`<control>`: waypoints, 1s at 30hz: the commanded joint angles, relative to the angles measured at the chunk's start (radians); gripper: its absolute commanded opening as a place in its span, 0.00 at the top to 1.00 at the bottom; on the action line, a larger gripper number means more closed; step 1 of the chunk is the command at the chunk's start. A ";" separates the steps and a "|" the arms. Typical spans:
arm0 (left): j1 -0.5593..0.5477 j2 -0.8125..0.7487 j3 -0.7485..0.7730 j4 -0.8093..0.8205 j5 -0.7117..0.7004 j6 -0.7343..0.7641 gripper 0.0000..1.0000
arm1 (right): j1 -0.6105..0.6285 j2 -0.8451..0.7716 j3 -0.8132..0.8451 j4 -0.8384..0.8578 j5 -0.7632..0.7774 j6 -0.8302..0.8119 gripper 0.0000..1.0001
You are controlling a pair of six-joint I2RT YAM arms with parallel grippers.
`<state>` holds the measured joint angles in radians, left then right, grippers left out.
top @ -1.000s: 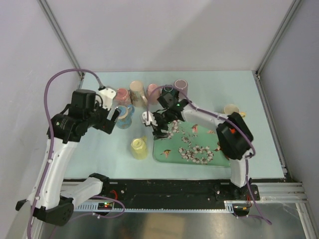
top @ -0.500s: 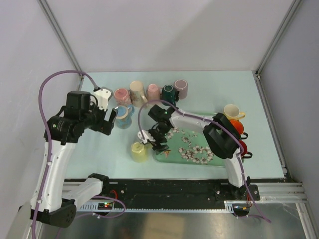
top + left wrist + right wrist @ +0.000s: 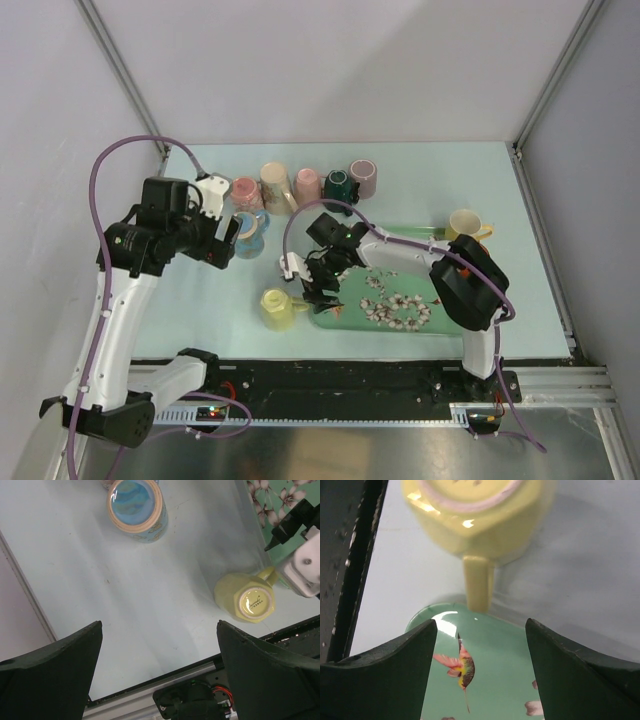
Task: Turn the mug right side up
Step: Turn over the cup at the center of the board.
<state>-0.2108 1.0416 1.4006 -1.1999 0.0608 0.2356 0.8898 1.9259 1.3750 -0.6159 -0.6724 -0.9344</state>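
The yellow mug [image 3: 276, 308] stands upside down on the table at the front left corner of the floral tray [image 3: 347, 306]. The left wrist view shows its base up [image 3: 245, 599]. In the right wrist view the mug [image 3: 475, 510] points its handle [image 3: 478, 587] at my right gripper [image 3: 480, 630]. That gripper is open and empty over the tray's corner, just short of the handle, and it also shows in the top view [image 3: 316, 290]. My left gripper [image 3: 222, 242] is open and empty, raised above the table left of the mug, and its own view [image 3: 159, 630] shows the same.
A blue-and-cream mug [image 3: 248, 228] stands near my left gripper and shows in the left wrist view [image 3: 136, 506]. Several mugs line the back, from a pink one [image 3: 244, 190] to a mauve one [image 3: 363, 177]. A cream mug [image 3: 465, 222] stands right of the tray.
My right gripper has moved from the tray's upper left toward its front left corner, close to the yellow mug's handle. The mug has shifted slightly forward. The left arm moved only a little.
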 commanded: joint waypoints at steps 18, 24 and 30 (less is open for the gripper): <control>0.010 -0.008 0.018 0.009 0.039 0.012 0.03 | 0.072 0.059 0.023 0.209 0.105 0.325 0.91; 0.010 -0.027 0.006 0.055 0.088 0.131 0.05 | 0.014 -0.057 0.096 0.037 -0.065 0.344 1.00; -0.029 -0.169 -0.085 0.239 0.167 0.336 0.06 | -0.102 -0.115 0.252 -0.252 -0.317 0.379 1.00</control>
<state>-0.2123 0.9840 1.3663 -1.1152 0.1509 0.3985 0.8646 1.9465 1.4792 -0.7044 -0.7235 -0.5930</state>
